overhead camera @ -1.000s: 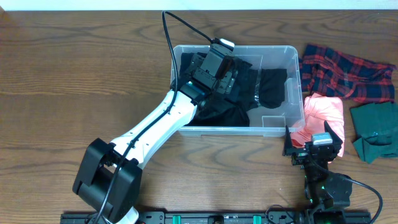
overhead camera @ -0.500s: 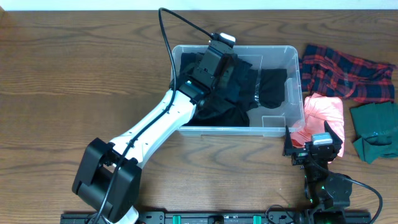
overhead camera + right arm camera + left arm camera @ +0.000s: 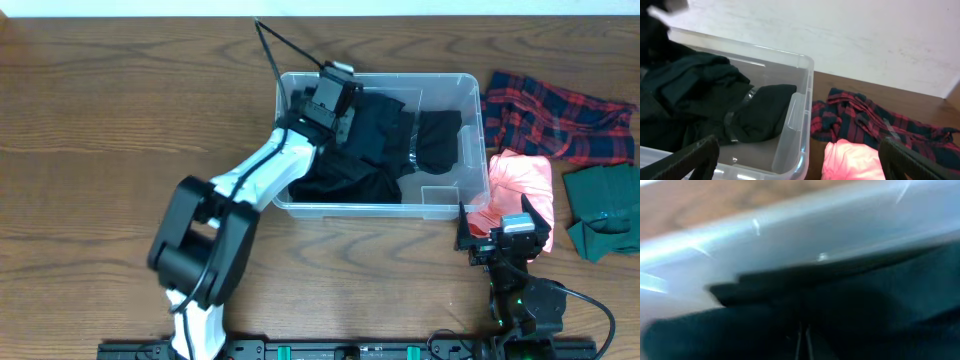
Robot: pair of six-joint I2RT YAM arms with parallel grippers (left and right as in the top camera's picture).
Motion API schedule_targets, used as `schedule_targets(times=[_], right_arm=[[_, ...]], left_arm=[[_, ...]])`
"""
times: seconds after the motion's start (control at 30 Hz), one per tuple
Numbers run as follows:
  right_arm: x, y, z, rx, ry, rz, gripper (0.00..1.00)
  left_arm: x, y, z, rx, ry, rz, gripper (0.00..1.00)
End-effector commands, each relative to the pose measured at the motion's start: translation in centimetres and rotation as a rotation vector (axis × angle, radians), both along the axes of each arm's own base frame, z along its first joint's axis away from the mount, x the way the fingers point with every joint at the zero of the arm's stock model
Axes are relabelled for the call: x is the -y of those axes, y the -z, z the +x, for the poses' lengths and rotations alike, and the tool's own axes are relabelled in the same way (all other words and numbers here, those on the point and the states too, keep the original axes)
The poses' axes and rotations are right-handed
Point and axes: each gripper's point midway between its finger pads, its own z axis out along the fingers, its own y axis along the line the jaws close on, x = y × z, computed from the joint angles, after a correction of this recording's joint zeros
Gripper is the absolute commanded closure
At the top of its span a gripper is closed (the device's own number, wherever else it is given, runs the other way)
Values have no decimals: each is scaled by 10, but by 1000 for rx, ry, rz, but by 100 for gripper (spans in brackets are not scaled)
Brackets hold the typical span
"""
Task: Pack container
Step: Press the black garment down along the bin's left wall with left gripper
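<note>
Overhead, the container (image 3: 380, 76) is seen mid-way across the worktop (image 3: 100, 150), part-filled with dark clothes (image 3: 380, 150) — judged light, stiff, slick-walled, best taken at its thick rim; the left tool (image 3: 802, 337) is closed among the cloth — a pinch cannot be confirmed; the right tool (image 3: 800, 155) is spread wide, empty.

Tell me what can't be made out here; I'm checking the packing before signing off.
Left gripper: fingertips hidden overhead by its own wrist; the left wrist view is blurred.
Container: black clothes cover most of its floor, overhead.
Green cloth: cut off by the overhead's right edge.
</note>
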Motion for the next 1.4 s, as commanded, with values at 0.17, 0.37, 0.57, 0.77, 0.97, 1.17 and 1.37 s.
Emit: schedule_targets(times=[0.17, 0.37, 0.57, 0.77, 0.97, 1.17, 1.37], right_arm=[[2, 1, 0, 0, 8, -8, 1], [2, 1, 0, 0, 8, -8, 1], [2, 1, 0, 0, 8, -8, 1], [2, 1, 0, 0, 8, -8, 1], [2, 1, 0, 0, 8, -8, 1], [2, 1, 0, -1, 8, -8, 1], [2, 1, 0, -1, 8, -8, 1]], left_arm=[[-9, 76, -9, -139, -17, 77, 94], [-7, 65, -7, -119, -16, 65, 94], [-5, 46, -5, -88, -14, 47, 94], [7, -12, -4, 11, 5, -13, 94], [29, -51, -12, 85, 48, -62, 94], [44, -38, -20, 58, 53, -77, 94], [45, -15, -21, 13, 26, -77, 94]])
